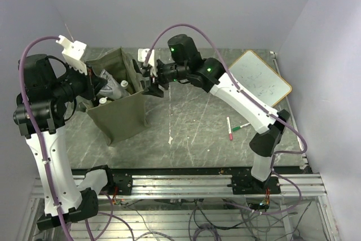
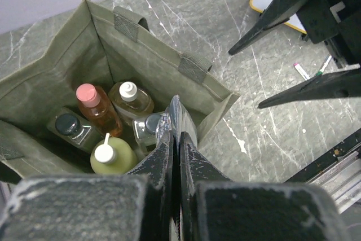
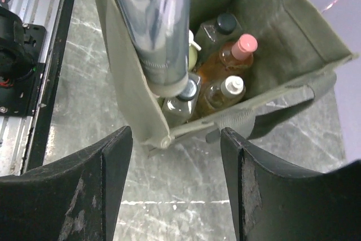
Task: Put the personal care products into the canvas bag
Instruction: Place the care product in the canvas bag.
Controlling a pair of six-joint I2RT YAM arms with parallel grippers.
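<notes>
The olive canvas bag (image 1: 121, 118) stands upright at the left of the table. Several bottles stand inside: an orange one with a pink cap (image 2: 96, 108), an amber one (image 2: 131, 99), a green one with a white pump (image 2: 110, 159), a dark one (image 2: 70, 127) and a clear one (image 2: 145, 131). A shiny clear bottle (image 3: 152, 32), pale cap down, hangs from my left gripper in the bag's mouth. My left gripper (image 2: 176, 136) is shut on the bottle's upper end. My right gripper (image 3: 176, 136) hovers open and empty just outside the bag's corner.
A wood-framed whiteboard (image 1: 259, 77) lies at the back right. A red marker (image 1: 229, 128) and a green marker (image 1: 241, 126) lie on the table beside the right arm. The metal rail (image 1: 186, 183) runs along the near edge.
</notes>
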